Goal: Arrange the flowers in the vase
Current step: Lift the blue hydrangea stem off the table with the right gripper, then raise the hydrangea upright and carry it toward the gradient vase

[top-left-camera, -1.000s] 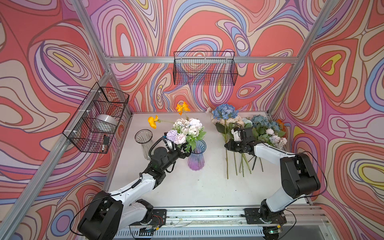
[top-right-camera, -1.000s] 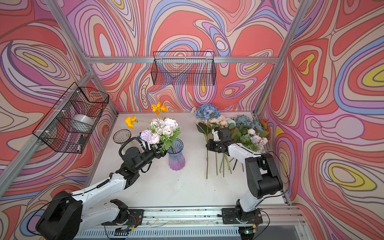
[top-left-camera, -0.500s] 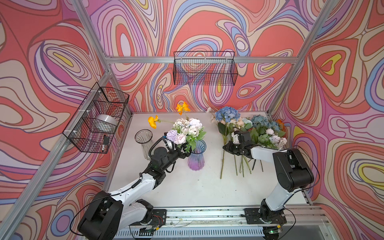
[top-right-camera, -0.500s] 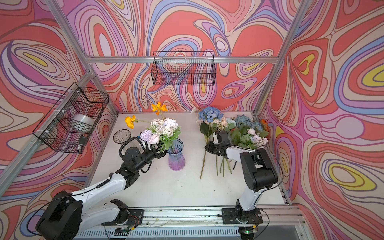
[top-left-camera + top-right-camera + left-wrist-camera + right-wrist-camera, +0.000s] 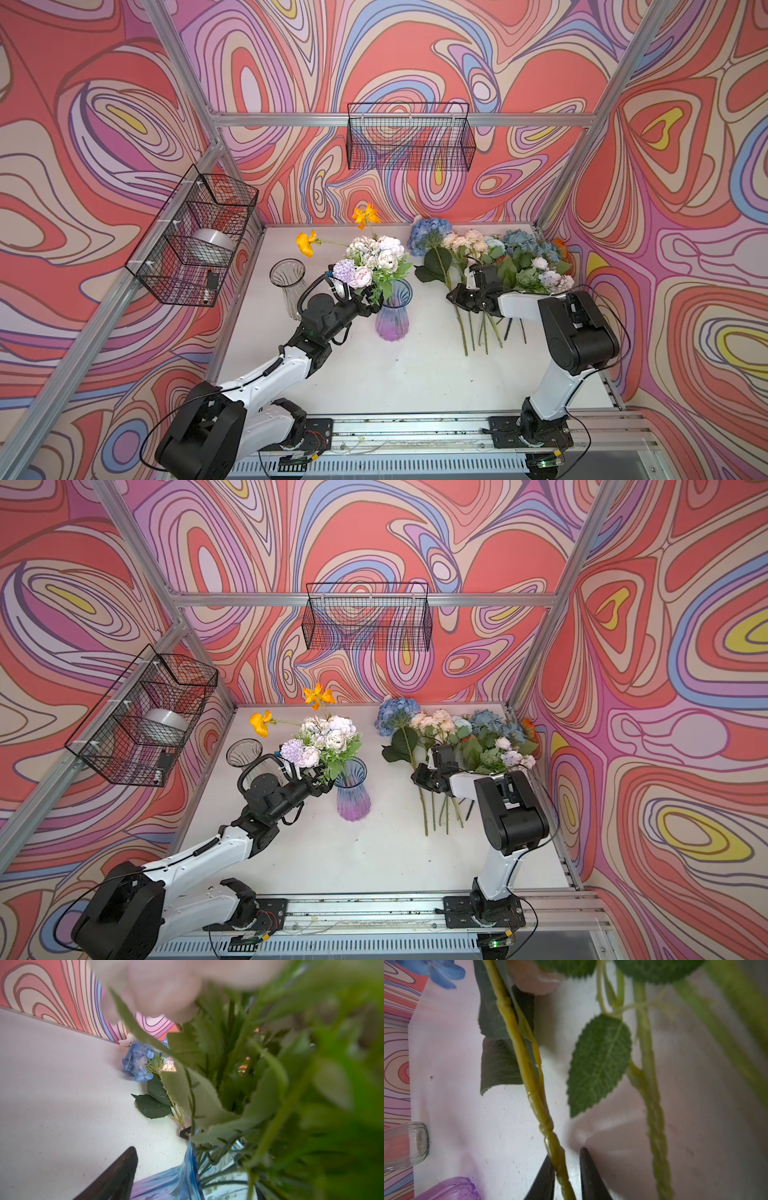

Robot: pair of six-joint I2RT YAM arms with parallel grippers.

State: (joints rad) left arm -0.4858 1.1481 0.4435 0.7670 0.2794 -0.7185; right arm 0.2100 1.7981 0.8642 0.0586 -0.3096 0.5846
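We see the hydrangea lying flat on the table, bloom toward the back wall, at the left edge of the pile of loose flowers; the right gripper sits low over its stem, below the leaves; in the right wrist view the stem runs between the two fingers, against one and clear of the other, so the jaws stand narrowly parted and do not pinch it.

The vase stands upright near the table's middle, well apart from the hydrangea, and holds a bunch of pale blooms with two poppies leaning out on long stems; a clear vase stands just behind the left arm; the side basket holds a silver thing, too small to name.

The left gripper is at the bunch's stems just above the vase's rim; leaves hide one finger in the left wrist view, so we cannot tell whether it grips them. The right forearm lies nearly level, reaching left; the left arm stretches up and forward from its base.
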